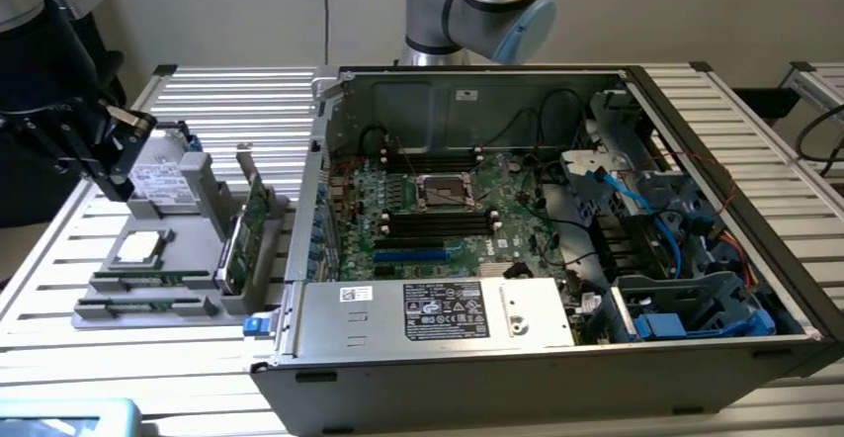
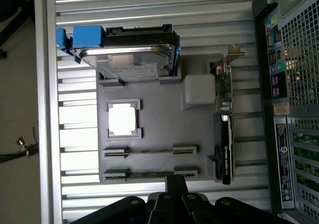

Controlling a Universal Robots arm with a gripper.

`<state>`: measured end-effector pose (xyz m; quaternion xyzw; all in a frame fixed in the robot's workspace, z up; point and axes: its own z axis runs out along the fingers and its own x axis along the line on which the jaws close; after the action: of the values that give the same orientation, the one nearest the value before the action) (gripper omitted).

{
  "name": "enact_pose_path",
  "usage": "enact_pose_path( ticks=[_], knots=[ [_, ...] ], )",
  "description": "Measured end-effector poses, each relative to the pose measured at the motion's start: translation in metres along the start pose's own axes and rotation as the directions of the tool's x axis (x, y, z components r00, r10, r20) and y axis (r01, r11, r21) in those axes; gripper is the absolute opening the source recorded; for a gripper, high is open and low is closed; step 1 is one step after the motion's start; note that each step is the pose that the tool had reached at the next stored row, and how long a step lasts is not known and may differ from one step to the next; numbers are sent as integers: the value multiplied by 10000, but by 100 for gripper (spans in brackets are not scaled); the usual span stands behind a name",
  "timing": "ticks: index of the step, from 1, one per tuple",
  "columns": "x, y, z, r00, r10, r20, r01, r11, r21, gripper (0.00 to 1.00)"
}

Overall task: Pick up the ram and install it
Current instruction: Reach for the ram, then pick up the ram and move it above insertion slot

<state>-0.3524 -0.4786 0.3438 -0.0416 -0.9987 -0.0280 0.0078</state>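
Your gripper (image 2: 175,180) hangs with its fingers closed together, holding nothing, its tip well above the ram (image 2: 151,174). The ram lies on edge in the grey holder (image 2: 159,129) on the bench (image 2: 149,4). You see it as a long, thin green strip spanning two grey clips; its chips cannot be made out. Beside the holder stands the open computer case (image 1: 528,210), motherboard exposed.
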Motion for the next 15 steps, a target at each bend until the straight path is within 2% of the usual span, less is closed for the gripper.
enact_pose_path(
  ticks=[3, 15],
  knots=[
    [36, -3, 3, 10000, -2, 0, 2, 10000, 0, 11],
    [37, -3, 3, 10000, -2, -1, 2, 10000, 1, 11]
  ],
)
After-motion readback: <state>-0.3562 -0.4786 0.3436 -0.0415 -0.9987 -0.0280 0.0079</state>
